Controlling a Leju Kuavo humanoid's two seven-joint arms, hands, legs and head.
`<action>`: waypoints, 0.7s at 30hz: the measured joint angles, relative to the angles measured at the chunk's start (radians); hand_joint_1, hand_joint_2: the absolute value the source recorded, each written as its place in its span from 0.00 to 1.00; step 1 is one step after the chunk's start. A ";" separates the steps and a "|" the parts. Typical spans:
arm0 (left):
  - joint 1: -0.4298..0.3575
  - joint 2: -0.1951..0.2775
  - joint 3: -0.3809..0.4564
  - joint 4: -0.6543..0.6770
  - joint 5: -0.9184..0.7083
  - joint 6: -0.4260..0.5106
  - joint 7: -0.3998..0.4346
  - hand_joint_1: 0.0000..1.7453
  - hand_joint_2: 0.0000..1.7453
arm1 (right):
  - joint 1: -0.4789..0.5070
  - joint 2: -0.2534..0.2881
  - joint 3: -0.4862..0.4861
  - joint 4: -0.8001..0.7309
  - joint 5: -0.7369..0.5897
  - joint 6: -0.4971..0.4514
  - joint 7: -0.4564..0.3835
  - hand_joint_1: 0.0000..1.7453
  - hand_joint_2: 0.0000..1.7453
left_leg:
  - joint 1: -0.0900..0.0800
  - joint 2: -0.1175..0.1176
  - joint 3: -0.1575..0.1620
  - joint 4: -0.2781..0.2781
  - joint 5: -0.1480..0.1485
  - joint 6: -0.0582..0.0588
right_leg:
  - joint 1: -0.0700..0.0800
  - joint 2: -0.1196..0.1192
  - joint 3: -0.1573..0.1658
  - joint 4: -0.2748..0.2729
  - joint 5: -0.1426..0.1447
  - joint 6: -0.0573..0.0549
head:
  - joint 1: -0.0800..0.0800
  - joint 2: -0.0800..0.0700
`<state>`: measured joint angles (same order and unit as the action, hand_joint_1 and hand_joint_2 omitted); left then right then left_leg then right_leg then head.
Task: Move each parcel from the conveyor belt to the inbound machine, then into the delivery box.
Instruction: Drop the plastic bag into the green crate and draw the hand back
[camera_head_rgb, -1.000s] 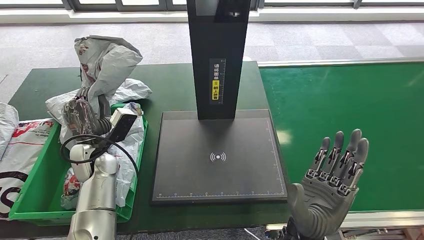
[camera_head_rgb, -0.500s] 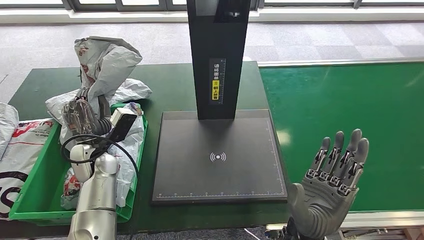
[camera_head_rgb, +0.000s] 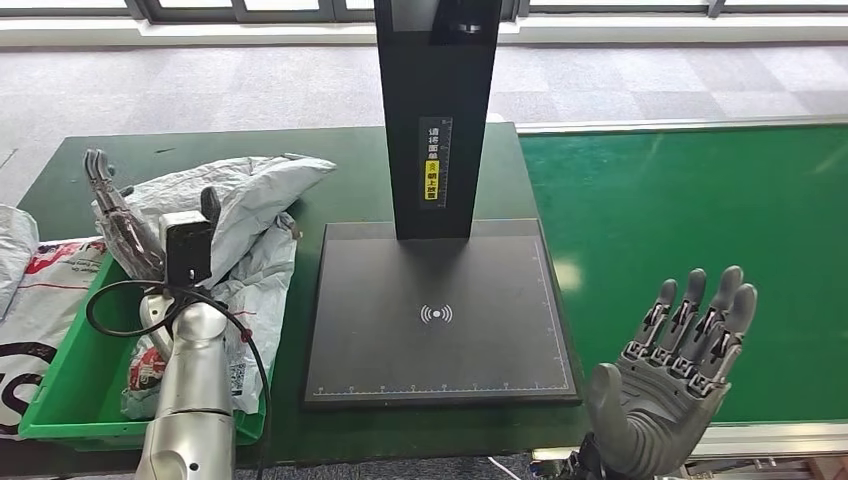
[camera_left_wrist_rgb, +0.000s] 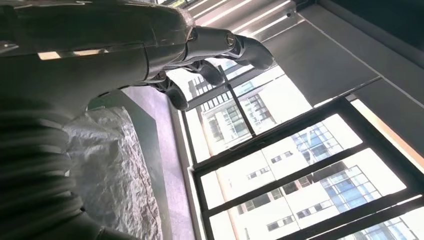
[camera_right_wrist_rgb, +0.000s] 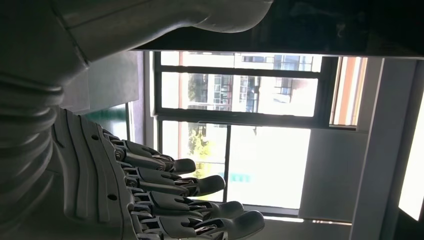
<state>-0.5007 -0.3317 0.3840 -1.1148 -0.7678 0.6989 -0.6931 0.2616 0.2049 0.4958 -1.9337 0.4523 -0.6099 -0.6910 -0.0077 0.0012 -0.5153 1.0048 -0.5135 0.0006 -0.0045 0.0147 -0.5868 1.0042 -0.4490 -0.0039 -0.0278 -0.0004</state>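
So the biggest thing here is the green conveyor belt (camera_head_rgb: 690, 260) filling the right side, nothing riding on it as far as I can see. Next to it on the dark green table (camera_head_rgb: 340, 165) sits the inbound machine (camera_head_rgb: 437, 305), a flat black scan plate with a tall black post rising from its back edge; the plate is bare.

Left of the machine is the green delivery box (camera_head_rgb: 70, 385), with crumpled grey bags piled in it. The top parcel (camera_head_rgb: 245, 195) is a grey poly mailer lying flopped across the box's far right corner and spilling onto the table. Its long axis runs roughly left to right, with the pointed end aimed toward the machine's post, slightly away from the robot. Another white printed bag (camera_head_rgb: 45, 295) lies flat outside the box on the far left.

The left hand (camera_head_rgb: 120, 215) is up over the box's far edge, fingers close together and slightly curled, just beside the parcel; it isn't gripping anything. The left wrist view has the crinkled grey plastic right alongside the arm.

The right hand (camera_head_rgb: 680, 370) hangs near the belt's front edge, palm facing forward, fingers (camera_right_wrist_rgb: 200, 185) spread and empty.
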 joint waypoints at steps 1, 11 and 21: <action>-0.001 0.000 -0.007 0.001 0.012 0.000 -0.001 0.00 0.00 | 0.000 0.000 0.000 0.000 -0.001 -0.007 0.000 0.00 1.00 | 0.000 0.000 0.000 0.000 0.000 0.000 | 0.000 0.000 0.000 0.000 0.000 0.000 | 0.000 0.000; -0.010 -0.004 -0.034 0.002 0.027 0.000 -0.010 0.00 0.00 | 0.000 0.000 0.000 0.000 -0.001 -0.030 -0.001 0.00 1.00 | 0.000 0.001 0.000 0.000 0.000 0.000 | 0.000 0.000 0.000 0.000 0.000 0.000 | 0.000 0.000; -0.022 -0.020 -0.034 -0.064 0.023 0.000 -0.010 0.00 0.00 | -0.001 0.000 0.009 0.001 0.000 -0.083 -0.002 0.00 1.00 | 0.000 0.000 -0.001 0.000 0.000 0.000 | 0.000 0.000 0.000 0.000 0.000 0.000 | 0.000 0.000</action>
<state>-0.5230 -0.3513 0.3498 -1.1786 -0.7452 0.6989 -0.7029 0.2609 0.2048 0.5050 -1.9326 0.4528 -0.6924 -0.6931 -0.0077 0.0015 -0.5160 1.0049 -0.5135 0.0006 -0.0046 0.0147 -0.5865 1.0043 -0.4490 -0.0039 -0.0278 -0.0004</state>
